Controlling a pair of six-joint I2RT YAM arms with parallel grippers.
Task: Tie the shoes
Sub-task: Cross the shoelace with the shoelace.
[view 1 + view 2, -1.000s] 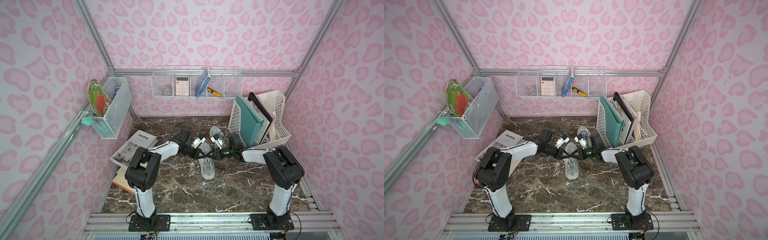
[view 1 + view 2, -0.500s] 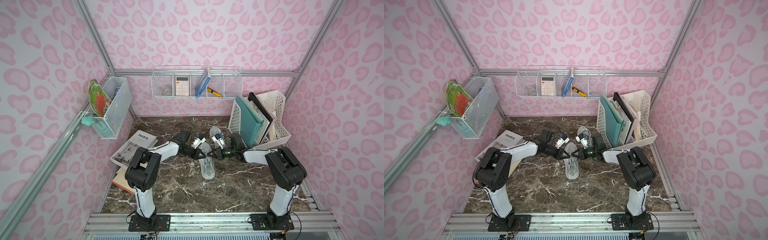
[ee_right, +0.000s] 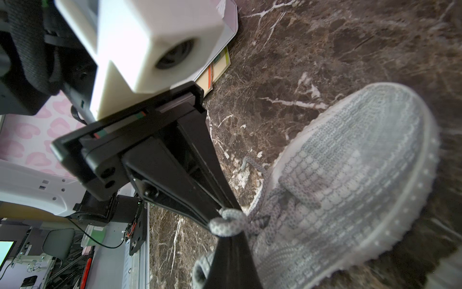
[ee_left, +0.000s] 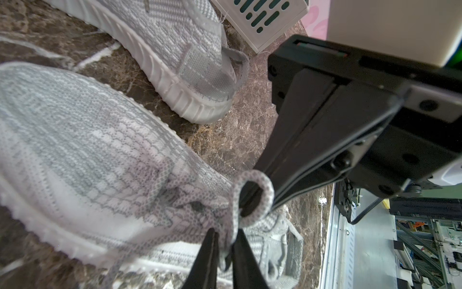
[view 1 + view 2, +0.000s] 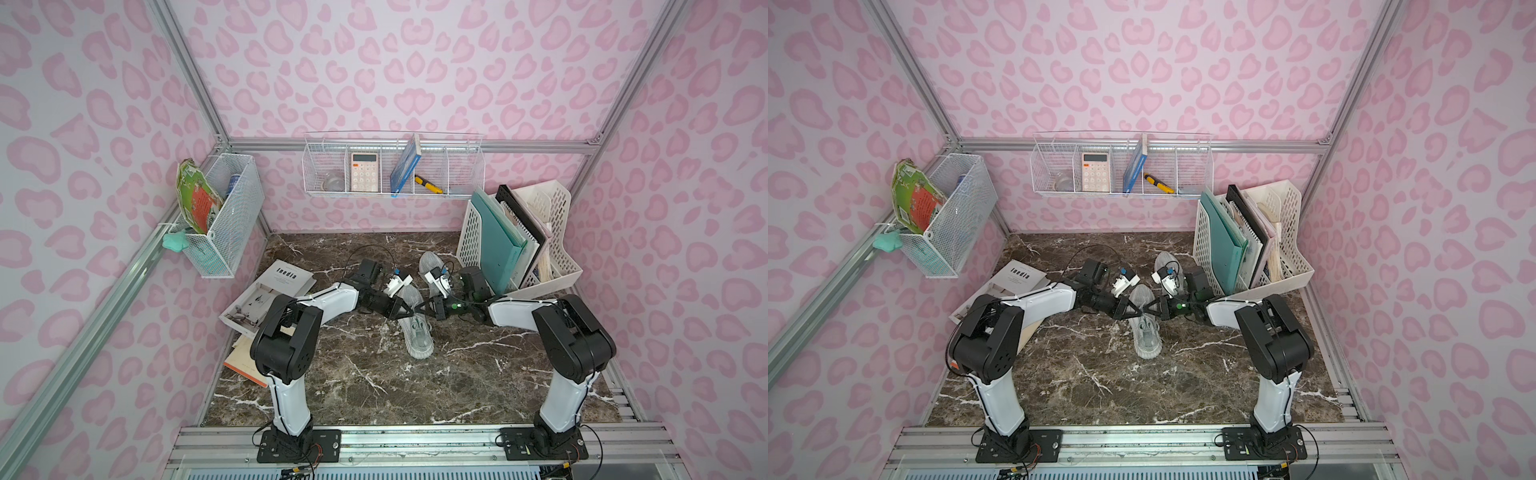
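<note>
Two light grey knit shoes lie on the marble table. The near shoe [image 5: 417, 332] [image 4: 75, 150] [image 3: 350, 180] points at the back wall; the far shoe [image 5: 430, 266] [image 4: 180, 50] lies behind it. Both grippers meet tip to tip over the near shoe's laces. My right gripper [image 5: 423, 310] [image 3: 231, 234] is shut, pinching a small lace loop [image 3: 225, 222] [image 4: 252, 197]. The jaws of my left gripper [image 5: 411, 311] [image 4: 225, 240] stand a little apart, with a lace strand running loosely between them.
A white file rack [image 5: 552, 266] with folders stands right behind the right arm. Books and a white magazine [image 5: 270, 295] lie at the left, beside the left arm. Wire baskets [image 5: 224, 216] [image 5: 392, 166] hang on the left and back walls.
The right gripper has shut on the lace loop. The left gripper's jaws, shut before, have parted slightly. Both arms stay over the near shoe.
</note>
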